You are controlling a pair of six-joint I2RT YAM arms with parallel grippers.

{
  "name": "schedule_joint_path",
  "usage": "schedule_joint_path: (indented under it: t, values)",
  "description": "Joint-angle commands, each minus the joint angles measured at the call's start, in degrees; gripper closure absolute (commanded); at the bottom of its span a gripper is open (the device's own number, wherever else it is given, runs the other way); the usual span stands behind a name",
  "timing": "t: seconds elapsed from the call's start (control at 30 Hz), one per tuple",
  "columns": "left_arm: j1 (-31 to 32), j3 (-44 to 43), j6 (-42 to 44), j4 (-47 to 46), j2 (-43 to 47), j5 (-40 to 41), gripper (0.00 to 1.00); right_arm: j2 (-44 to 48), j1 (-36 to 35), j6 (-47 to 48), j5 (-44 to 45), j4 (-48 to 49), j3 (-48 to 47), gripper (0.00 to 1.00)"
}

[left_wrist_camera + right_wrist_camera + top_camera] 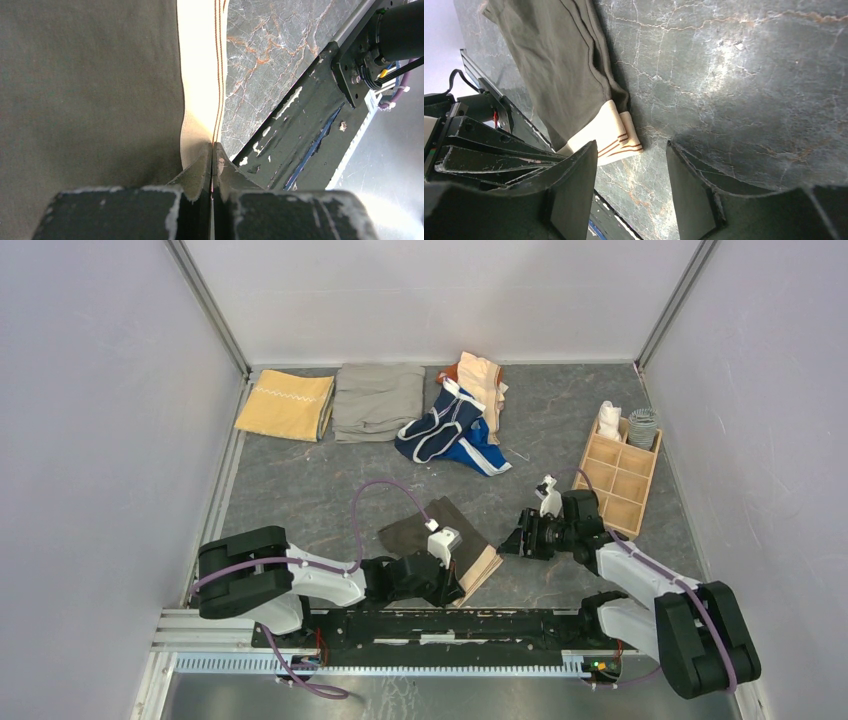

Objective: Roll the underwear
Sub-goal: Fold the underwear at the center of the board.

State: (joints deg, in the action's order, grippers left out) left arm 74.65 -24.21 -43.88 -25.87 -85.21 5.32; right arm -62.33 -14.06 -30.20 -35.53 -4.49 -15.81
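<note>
The left claw [212, 170] is clamped tight on the tan waistband edge of the dark grey-brown soft briefs [90, 90], pinching the fabric into a small ridge between its fingers. The briefs lie flat on the dark marbled table [300, 490] near its front edge, between the arms. The right claw [631, 155] hangs with jaws apart just beside the waistband corner, holding nothing.

Folded mustard cloth [287, 405] just beside folded khaki cloth [378, 400], far left of dark marbled tabletop [300, 490]; wooden divided box [620, 475] right.
</note>
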Motion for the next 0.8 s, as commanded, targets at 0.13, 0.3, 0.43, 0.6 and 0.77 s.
schedule_joint_path:
  t: [0.13, 0.3, 0.43, 0.6, 0.77]
  values:
    - [0.58, 0.30, 0.35, 4.33, -1.96, -0.16, 0.98, -5.32, 0.27, 0.56, 1.09, -2.46, 3.51, 0.41]
    - [0.55, -0.11, 0.46, 4.36, -2.38, -0.35, 0.98, -7.06, 0.36, 1.42, -0.68, -2.40, 3.20, 0.43]
    - [0.51, -0.30, 0.62, 4.33, -2.74, -0.41, 0.98, -7.97, 0.23, 2.73, -1.15, -3.22, 3.18, 0.43]
    - [0.57, -0.57, 0.72, 4.33, -3.11, -0.56, 0.98, -9.95, 0.23, 3.42, -1.50, -2.43, 3.61, 0.45]
    - [0.58, -0.57, 0.72, 4.33, -3.10, -0.52, 0.98, -11.61, 0.23, 3.45, -1.47, -1.08, 3.25, 0.45]
